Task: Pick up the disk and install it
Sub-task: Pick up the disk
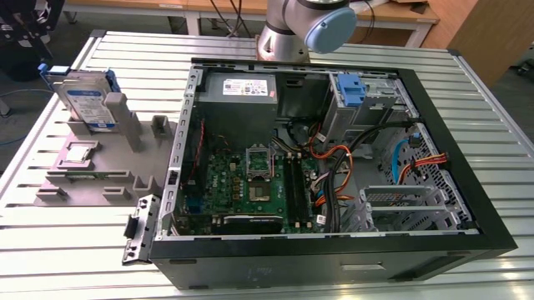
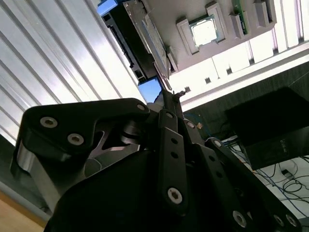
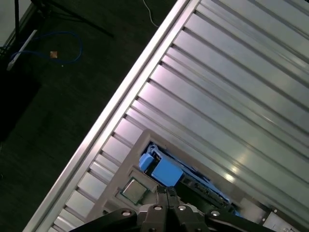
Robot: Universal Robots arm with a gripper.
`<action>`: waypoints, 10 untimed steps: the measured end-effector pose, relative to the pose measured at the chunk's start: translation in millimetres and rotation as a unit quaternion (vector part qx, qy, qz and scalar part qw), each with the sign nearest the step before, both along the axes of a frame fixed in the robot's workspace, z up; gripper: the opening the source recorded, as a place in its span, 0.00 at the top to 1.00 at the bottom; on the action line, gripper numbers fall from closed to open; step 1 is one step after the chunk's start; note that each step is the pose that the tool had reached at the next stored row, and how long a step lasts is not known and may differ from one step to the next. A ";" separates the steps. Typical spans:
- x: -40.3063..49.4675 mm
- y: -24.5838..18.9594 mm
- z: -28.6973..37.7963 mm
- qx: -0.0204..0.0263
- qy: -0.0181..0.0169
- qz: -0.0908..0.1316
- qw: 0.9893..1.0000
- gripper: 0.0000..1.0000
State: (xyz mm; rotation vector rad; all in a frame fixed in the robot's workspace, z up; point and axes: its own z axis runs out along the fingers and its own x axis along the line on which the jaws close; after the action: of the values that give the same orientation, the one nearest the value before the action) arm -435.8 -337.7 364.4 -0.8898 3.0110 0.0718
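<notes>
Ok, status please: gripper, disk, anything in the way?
Gripper shut, holding nothing. Disk upright in the grey fixture, not yet picked. Nothing between gripper and disk.

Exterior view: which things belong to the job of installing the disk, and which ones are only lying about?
Belong to the job:
disk, standing in the grey holder; open computer case; pincer, shut, aimed towards the disk.

Only lying about:
CPU chip on the holder; power-supply box inside the case; dark bracket beside the case.
</notes>
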 end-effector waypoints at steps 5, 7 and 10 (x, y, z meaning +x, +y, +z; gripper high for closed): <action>0.0 0.0 -0.1 0.000 0.000 0.032 0.999 0.90; 0.0 0.0 -0.2 0.000 0.000 0.048 0.999 0.90; 0.0 0.0 -0.3 0.000 0.000 0.075 0.997 0.90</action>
State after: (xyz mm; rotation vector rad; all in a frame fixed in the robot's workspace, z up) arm -435.8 -337.7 364.1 -1.1155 2.9386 0.0718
